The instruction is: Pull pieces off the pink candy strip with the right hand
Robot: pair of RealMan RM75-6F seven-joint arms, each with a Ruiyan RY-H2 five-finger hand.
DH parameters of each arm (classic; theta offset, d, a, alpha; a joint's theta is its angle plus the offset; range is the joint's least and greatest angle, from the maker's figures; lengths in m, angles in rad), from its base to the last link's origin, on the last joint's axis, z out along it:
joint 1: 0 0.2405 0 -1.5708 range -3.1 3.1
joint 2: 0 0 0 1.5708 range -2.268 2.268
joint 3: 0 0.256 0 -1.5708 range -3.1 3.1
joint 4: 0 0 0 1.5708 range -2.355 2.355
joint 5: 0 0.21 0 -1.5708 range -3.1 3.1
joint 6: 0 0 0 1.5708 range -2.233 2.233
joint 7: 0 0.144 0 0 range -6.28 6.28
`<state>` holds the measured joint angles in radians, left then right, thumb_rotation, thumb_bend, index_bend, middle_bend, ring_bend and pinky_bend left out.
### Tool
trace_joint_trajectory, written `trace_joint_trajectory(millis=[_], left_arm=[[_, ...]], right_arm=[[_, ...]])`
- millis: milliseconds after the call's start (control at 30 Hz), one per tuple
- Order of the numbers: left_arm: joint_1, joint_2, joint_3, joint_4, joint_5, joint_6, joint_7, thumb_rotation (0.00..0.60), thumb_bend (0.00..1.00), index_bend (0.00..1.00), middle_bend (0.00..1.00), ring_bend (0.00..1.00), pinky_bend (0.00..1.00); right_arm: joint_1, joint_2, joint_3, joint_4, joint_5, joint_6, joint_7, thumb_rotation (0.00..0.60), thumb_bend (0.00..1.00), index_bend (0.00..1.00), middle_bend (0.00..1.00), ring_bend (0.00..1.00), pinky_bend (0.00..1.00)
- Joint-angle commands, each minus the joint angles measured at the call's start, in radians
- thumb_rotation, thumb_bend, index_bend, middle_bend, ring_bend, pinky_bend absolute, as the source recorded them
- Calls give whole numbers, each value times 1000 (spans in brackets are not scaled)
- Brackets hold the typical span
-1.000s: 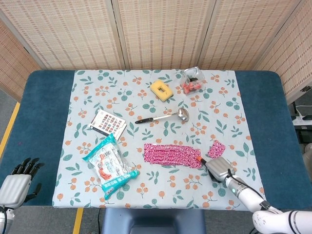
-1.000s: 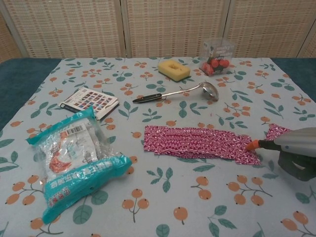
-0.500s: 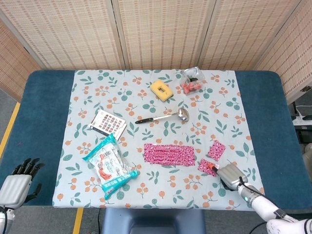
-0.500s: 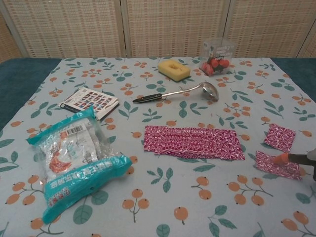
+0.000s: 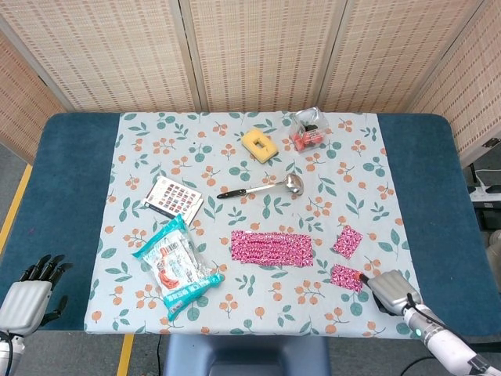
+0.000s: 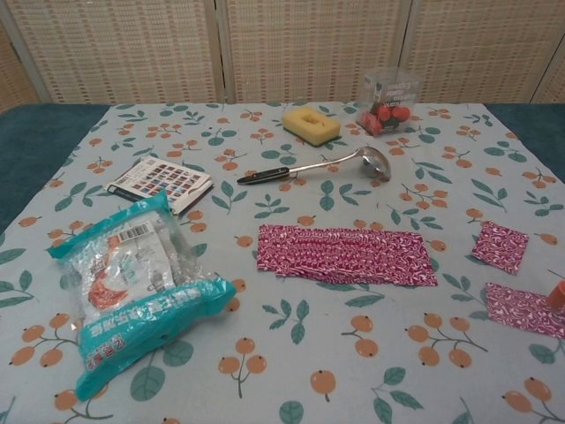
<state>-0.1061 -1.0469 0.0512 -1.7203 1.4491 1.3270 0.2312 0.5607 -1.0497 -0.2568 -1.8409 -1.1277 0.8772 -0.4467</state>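
Observation:
The pink candy strip lies flat on the floral cloth, in front of the ladle. Two separate pink pieces lie to its right. One piece rests alone. The nearer piece is held at its right end by my right hand, whose orange fingertip sits on it at the frame edge. My left hand hangs off the table's front left corner, fingers apart and holding nothing.
A teal snack bag lies front left, with a patterned card packet behind it. A ladle, a yellow sponge and a clear box of red items sit further back.
My right hand slid a loose piece off the strip's end and drew it right and toward the front edge. The left hand has not moved.

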Motion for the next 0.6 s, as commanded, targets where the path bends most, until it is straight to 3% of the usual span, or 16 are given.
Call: trace_joint_trajectory(millis=[33,167,233,367,433,500,600], left_arm=[[0,0,1,0,0,-1,2,600,439,196,98,63,190],[-1,-1,-1,-1,2,2,1,600,440,196,99,63,191],[-2,-3,-2,3,4,3,1,600,440,196,98,63,194],[-6,-7,-1,10,7,-4,1,600,440,196,99,63,199],[-9,-10,0,13,6,-9,5,600,440,197,99,63,199],[-11,-10,1,12,3,-15,8,600,439,196,98,63,200],[-11,-10,0,10,2,-15,12,600,443,197,99,64,201]], right_arm=[[-33,11,14,-6,-47,57,35,600,910,149,712,828,782],[-121,-2,49,18,-149,234,101,600,910,139,712,820,779],[-178,-25,71,52,-173,346,95,600,881,105,698,761,749],[-269,-80,116,115,-154,506,54,600,561,12,454,484,666],[-305,-103,143,140,-143,564,66,600,354,0,281,283,588],[-335,-123,172,164,-139,611,102,600,262,0,180,165,494],[-357,-141,203,194,-148,647,142,600,227,0,77,47,366]])
